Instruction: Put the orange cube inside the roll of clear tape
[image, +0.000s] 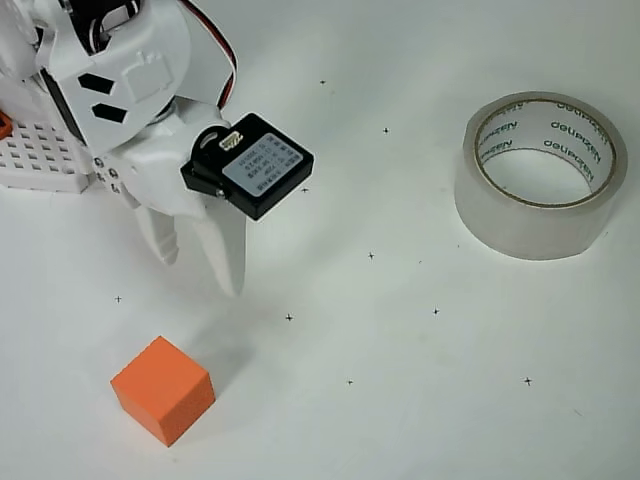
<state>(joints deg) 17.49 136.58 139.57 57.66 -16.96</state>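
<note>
White gripper (200, 270) high over table, fingers parted, holding nothing | orange cube (163, 389) below-left of fingertips, untouched | roll of clear tape (541, 174) far right, hole vacant | step: approach | next: descend, straddle cube, close.

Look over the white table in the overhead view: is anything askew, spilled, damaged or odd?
Nothing stands out. The small matte orange cube sits intact on the table, turned at an angle to the frame. The wide roll of glossy clear tape lies flat, hole up and unfilled. The white two-finger gripper hangs open between them, holding nothing.
</note>
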